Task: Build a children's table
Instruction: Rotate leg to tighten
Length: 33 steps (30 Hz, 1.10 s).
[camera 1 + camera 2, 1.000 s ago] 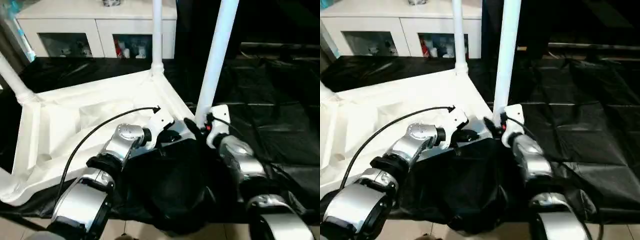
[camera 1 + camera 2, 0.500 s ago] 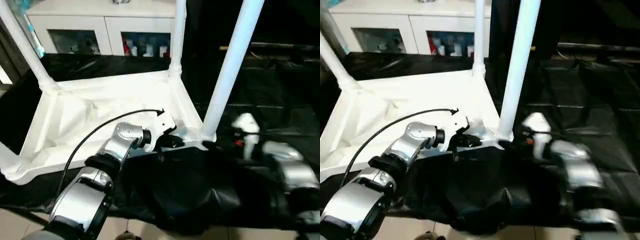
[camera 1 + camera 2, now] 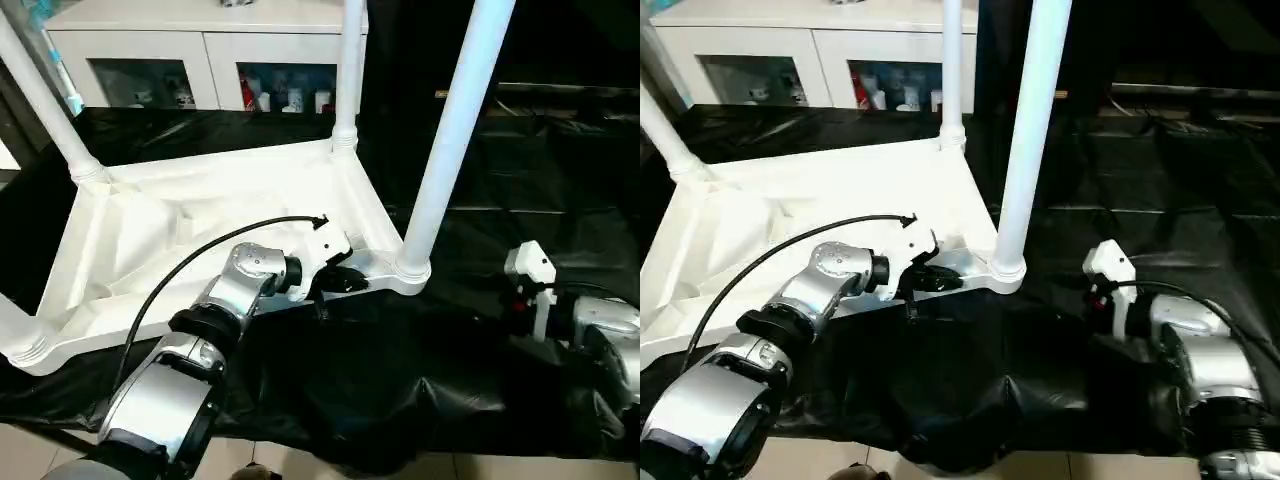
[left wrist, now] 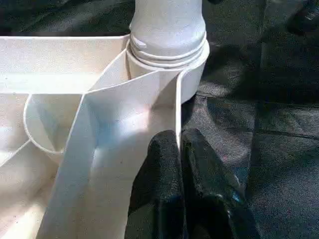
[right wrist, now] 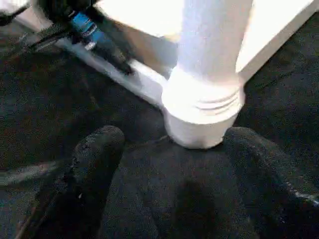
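Observation:
The children's table lies upside down on black cloth, its white ribbed tabletop (image 3: 200,220) facing up. Three white legs stand in corner sockets: near-right (image 3: 450,130), far-right (image 3: 348,70) and far-left (image 3: 45,110). A fourth socket (image 3: 22,348) sits at the near-left corner. My left gripper (image 4: 179,144) is shut on the tabletop's thin rim (image 4: 178,104), just beside the near-right socket (image 4: 169,45). My right gripper (image 5: 172,138) stands open, a short way back from that leg's base (image 5: 202,104), touching nothing. My right arm (image 3: 590,325) lies to the right of the table.
A white cabinet with glass doors (image 3: 200,50) stands behind the table. Wrinkled black cloth (image 3: 540,180) covers the floor to the right and bunches up in front of me. A black cable (image 3: 190,260) arcs over my left forearm.
My right gripper has pulled back to the right, away from the near-right leg's base. My left gripper has stayed shut on the rim. The camera has shifted.

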### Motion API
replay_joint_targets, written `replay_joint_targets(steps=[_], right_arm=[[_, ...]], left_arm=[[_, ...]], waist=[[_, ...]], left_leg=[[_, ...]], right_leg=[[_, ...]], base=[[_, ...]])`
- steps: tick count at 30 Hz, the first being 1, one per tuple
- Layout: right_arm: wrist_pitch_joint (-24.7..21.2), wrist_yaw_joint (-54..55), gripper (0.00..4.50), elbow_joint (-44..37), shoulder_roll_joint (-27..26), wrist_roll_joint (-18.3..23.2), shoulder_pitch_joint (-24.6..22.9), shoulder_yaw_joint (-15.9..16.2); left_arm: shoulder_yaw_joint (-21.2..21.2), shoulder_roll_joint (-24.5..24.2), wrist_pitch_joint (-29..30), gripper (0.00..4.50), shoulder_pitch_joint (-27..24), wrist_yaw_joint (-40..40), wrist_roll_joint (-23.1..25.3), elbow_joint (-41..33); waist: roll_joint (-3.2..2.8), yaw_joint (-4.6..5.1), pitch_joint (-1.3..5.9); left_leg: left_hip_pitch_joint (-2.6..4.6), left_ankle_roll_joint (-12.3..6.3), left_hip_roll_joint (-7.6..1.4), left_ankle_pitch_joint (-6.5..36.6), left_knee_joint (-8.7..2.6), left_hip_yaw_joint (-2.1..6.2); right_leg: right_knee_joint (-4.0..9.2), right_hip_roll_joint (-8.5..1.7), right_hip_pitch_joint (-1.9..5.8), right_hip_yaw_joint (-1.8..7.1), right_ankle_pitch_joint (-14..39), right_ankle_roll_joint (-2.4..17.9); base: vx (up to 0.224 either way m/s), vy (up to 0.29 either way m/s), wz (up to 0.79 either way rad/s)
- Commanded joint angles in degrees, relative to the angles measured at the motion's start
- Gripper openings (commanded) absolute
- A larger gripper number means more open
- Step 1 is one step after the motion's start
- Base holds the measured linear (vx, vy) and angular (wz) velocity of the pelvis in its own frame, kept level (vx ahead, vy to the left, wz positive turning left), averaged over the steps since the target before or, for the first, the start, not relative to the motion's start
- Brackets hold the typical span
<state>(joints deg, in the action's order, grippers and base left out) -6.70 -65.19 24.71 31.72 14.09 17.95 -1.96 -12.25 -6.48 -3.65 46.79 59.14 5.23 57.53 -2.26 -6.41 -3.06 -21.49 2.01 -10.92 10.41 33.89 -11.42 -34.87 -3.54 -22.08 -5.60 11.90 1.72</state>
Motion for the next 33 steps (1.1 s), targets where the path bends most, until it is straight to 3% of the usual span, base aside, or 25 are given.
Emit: replay_joint_targets(steps=[1,7,14,16,18,19,27,33], right_arm=[[0.66,1.75,3.64,-1.29,-0.85,0.51,1.02,-0.32],[2.01,4.61,3.64,1.28,-3.75,-1.33,3.71,1.34],[2.24,4.12,3.64,3.17,-5.9,-1.86,5.51,2.99],[2.06,3.55,3.29,3.58,-6.1,-1.72,5.87,3.31],[2.16,3.25,3.27,3.92,-6.09,-1.81,6.12,3.52],[2.23,3.19,3.17,4.02,-6.09,-1.86,6.19,3.59],[3.03,2.32,2.39,6.46,-6.27,-2.04,7.46,4.0],[3.71,2.32,2.12,7.88,-7.14,-2.57,7.58,4.74]], left_arm=[[0.03,-0.03,-1.18,0.0,0.18,3.11,-1.54,-1.36],[-1.27,-0.55,-0.31,0.0,-1.16,7.93,-1.85,-3.53],[-1.83,-1.01,-0.08,0.0,-1.82,8.83,-1.52,-4.44],[-1.79,-1.17,0.0,0.0,-1.92,8.99,-1.44,-4.57],[-1.74,-1.26,0.0,0.0,-1.95,8.88,-1.37,-4.64],[-1.71,-1.32,0.05,0.0,-2.03,8.89,-1.36,-4.8],[-1.85,-2.05,0.55,0.0,-2.46,9.15,-1.61,-5.65],[-1.8,-2.12,0.69,0.0,-2.41,9.03,-1.54,-5.74]], waist=[[1.18,0.02,4.0],[0.77,-0.03,4.08],[0.88,-0.18,4.14],[0.85,-0.14,4.16],[0.87,-0.07,4.18],[1.13,-0.04,4.18],[0.84,0.01,4.24],[0.85,0.05,4.29]], left_leg=[[0.42,-8.04,-2.73,5.69,-2.72,1.59],[0.63,-7.24,-3.01,5.72,-2.84,1.61],[0.57,-7.46,-3.18,5.49,-2.83,1.63],[0.57,-7.4,-3.13,5.46,-2.8,1.62],[0.51,-7.44,-3.1,5.27,-2.78,1.62],[0.47,-7.5,-3.1,5.12,-2.79,1.62],[0.51,-7.74,-3.11,4.71,-2.66,1.59],[0.5,-7.65,-3.11,4.85,-2.65,1.6]], right_leg=[[4.92,-5.46,2.98,3.01,8.21,10.39],[4.6,-5.61,2.89,3.2,6.98,11.41],[4.12,-5.78,2.98,3.28,4.85,12.32],[4.15,-5.76,3.03,3.29,4.91,12.21],[4.1,-5.78,3.09,3.29,4.64,12.09],[4.08,-5.77,3.13,3.29,4.53,12.03],[3.96,-5.72,3.02,3.27,3.86,12.41],[3.88,-5.72,3.06,3.27,3.7,12.59]], base=[[0.0,0.0,0.0],[0.0,0.0,0.0],[0.0,0.0,0.0],[0.0,0.0,0.0],[0.0,0.0,0.0],[0.0,0.0,0.0],[0.0,0.0,0.0],[0.0,0.0,0.0]])
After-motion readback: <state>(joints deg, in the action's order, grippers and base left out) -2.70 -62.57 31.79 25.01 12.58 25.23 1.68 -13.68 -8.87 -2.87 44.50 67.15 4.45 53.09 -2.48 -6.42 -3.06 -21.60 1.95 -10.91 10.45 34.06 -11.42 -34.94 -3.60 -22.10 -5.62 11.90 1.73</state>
